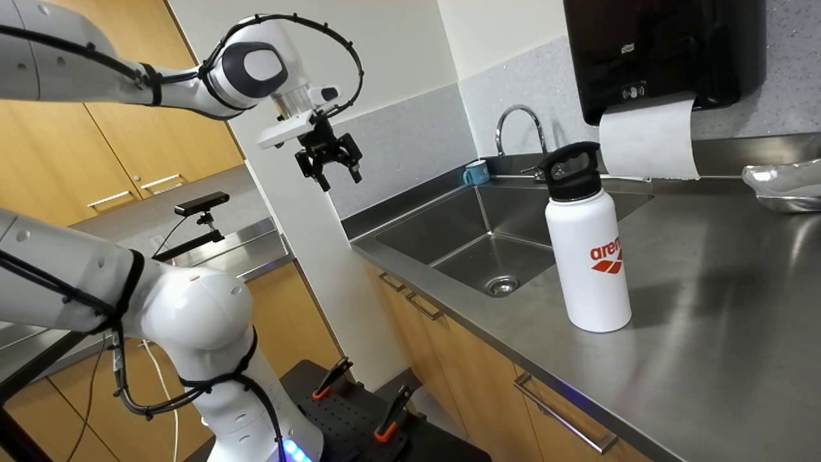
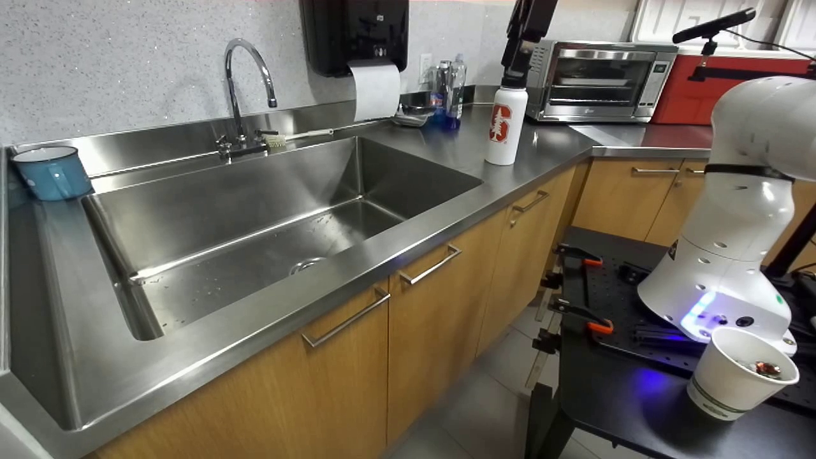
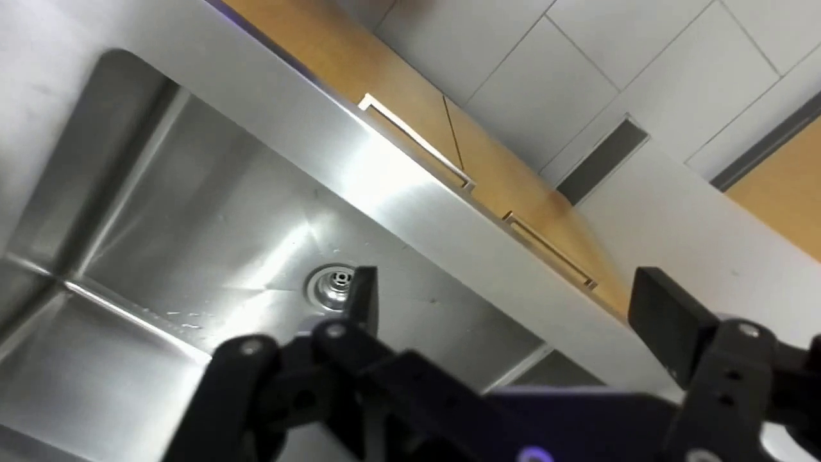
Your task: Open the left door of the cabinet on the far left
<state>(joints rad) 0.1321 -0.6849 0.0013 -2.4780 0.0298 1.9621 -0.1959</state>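
Wooden upper cupboards [image 1: 58,160] hang in the background left of the gripper [image 1: 340,182] in an exterior view; in the wrist view its fingers [image 3: 667,317] stand wide apart, holding nothing. Below it and rightward is the left cabinet door [image 1: 399,314], closed. Farther right come a blue mug [image 1: 476,173], the sink [image 1: 442,218], then a white bottle [image 1: 587,263] upright on the counter [image 1: 718,308].

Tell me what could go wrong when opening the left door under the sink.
The left handle sits just under the edge of the counter, so the open end effector might bump that edge. The next handle looks alike and sits close by; it could get caught instead.
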